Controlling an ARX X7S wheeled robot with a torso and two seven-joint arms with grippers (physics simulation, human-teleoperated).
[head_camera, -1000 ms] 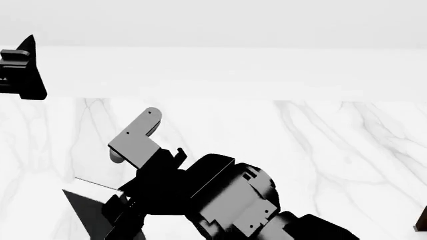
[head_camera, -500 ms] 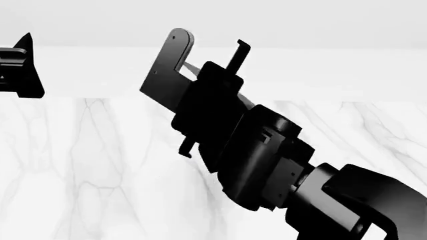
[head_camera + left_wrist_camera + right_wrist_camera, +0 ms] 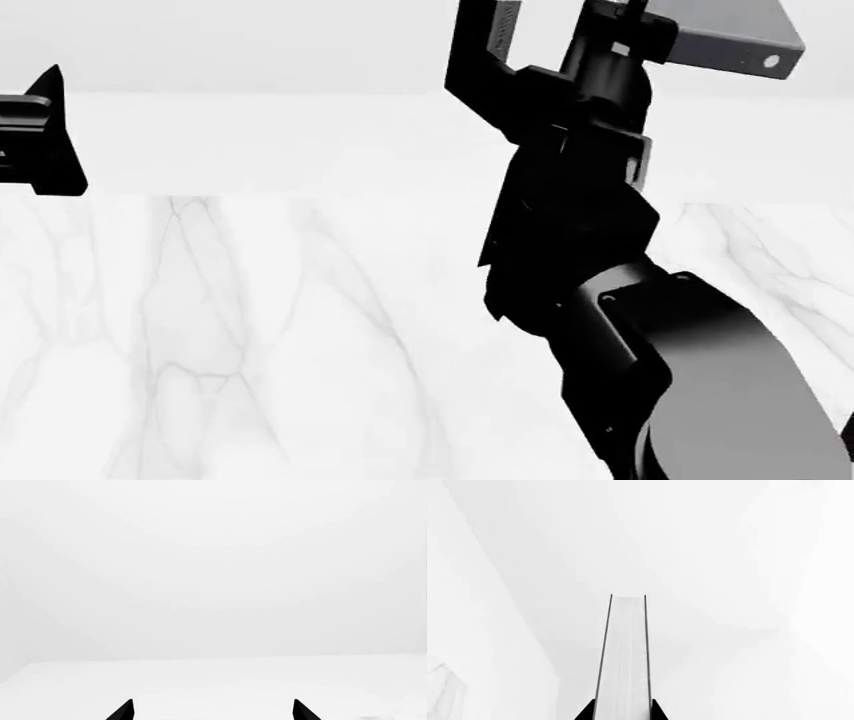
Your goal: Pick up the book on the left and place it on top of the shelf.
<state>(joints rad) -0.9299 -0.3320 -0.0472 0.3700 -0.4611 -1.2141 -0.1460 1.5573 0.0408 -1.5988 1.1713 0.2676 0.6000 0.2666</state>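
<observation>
While the right arm is raised: the right gripper (image 3: 627, 25) is clamped on the thin dark grey book with white page edges (image 3: 727, 35), high above the white marble table (image 3: 267, 330).
Grip: the wrist view shows the book (image 3: 624, 660) pinched near one end only.
Left gripper (image 3: 212, 711): spread wide, empty.
Shelf: not in view.
Risk: the book could pivot or slip, since its free end overhangs.
</observation>
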